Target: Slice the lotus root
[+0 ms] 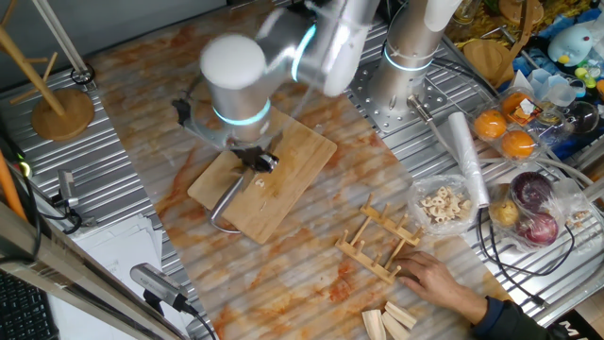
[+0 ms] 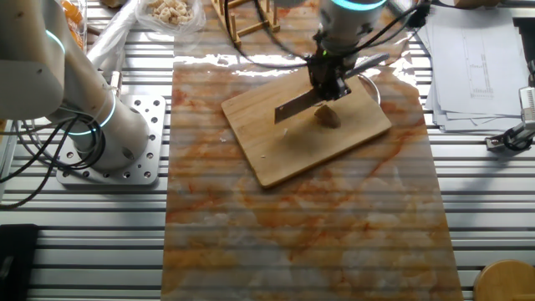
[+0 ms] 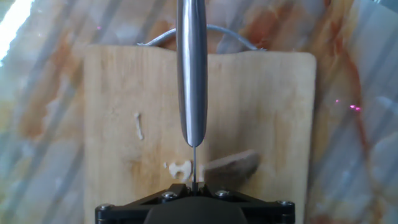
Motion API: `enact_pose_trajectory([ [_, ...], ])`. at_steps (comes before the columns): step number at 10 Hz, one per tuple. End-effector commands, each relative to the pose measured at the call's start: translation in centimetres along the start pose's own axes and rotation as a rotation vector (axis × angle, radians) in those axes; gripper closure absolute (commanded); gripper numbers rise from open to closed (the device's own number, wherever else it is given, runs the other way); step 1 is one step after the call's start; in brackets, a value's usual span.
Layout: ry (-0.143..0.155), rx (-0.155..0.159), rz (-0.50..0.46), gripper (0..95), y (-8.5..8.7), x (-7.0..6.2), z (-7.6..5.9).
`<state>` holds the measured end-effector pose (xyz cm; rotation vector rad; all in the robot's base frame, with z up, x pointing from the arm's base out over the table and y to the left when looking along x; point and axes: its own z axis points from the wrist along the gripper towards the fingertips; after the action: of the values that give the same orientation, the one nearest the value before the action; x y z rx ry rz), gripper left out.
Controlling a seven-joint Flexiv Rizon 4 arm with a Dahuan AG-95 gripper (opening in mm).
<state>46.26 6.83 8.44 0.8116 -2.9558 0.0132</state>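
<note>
Ribbed metal table (image 1: 123,179), marbled orange mat (image 2: 301,226) on it, wooden cutting board (image 2: 276,150) on mat, papers (image 2: 476,67) beside

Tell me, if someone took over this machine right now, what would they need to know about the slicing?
Gripper: shut on the knife, blade over the cutting board.
Lotus root: a tan chunk on the board, just beside the blade in the hand view.
Done: a small cream slice lies on the other side of the blade, with a thin sliver further off.
Left: most of the chunk is uncut.
Note: a person's hand rests by the wooden rack.
</note>
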Motion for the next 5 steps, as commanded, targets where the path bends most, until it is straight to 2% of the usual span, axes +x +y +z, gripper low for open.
enact_pose_trajectory([
  [1, -0.003, 0.020, -0.004, 95.0, -0.18, 0.74, -0.20],
  [3, 0.011, 0.050, 0.011, 95.0, -0.22, 0.80, 0.01],
  [5, 0.011, 0.041, 0.024, 95.0, -0.30, 0.69, 0.35],
])
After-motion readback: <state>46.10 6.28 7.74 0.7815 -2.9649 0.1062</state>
